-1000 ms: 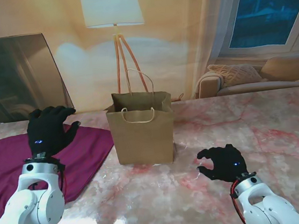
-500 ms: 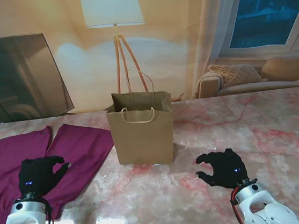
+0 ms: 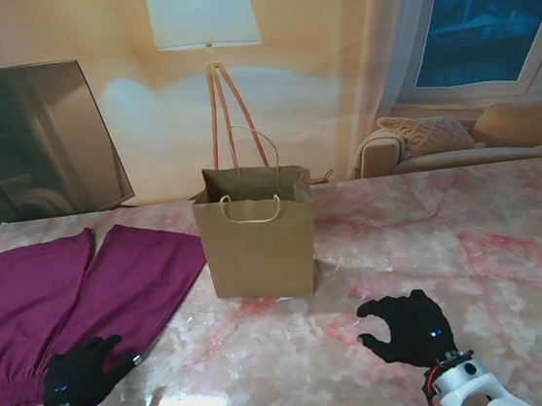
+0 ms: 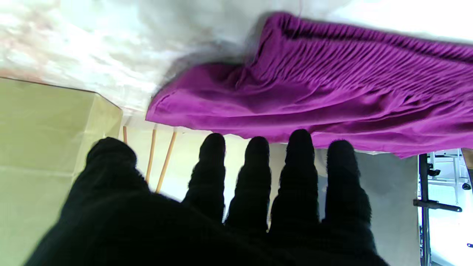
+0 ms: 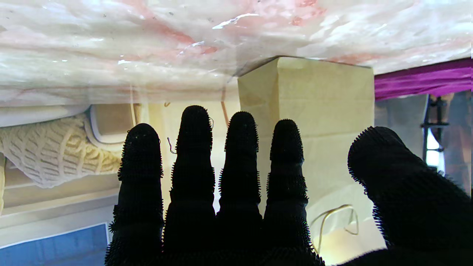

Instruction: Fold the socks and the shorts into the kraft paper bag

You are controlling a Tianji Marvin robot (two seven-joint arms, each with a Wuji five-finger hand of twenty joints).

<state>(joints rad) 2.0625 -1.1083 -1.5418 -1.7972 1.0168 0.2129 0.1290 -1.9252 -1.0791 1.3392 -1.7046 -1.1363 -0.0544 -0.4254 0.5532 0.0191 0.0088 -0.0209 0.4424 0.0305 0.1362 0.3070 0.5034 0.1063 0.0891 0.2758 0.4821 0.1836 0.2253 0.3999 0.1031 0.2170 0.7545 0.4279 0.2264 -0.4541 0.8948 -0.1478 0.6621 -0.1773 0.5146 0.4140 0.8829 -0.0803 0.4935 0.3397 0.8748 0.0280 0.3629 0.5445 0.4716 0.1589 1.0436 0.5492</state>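
Note:
Magenta shorts (image 3: 76, 294) lie flat at the left of the marble table, legs pointing away from me; the left wrist view shows their gathered waistband (image 4: 332, 74). The kraft paper bag (image 3: 258, 232) stands upright and open mid-table, also seen in the right wrist view (image 5: 314, 122). My left hand (image 3: 80, 374), in a black glove, hovers open at the near corner of the shorts, holding nothing. My right hand (image 3: 408, 327) is open with curled fingers, nearer to me and to the right of the bag, holding nothing. No socks can be made out.
The marble table (image 3: 471, 239) stretches to the right of the bag. Behind the table stand a floor lamp (image 3: 205, 34), a dark panel (image 3: 28, 133) at the left and a sofa (image 3: 459, 137) under the window.
My left hand has drawn back toward me, from over the shorts to their near corner. My right hand has slid slightly nearer to me. The shorts now lie mostly uncovered.

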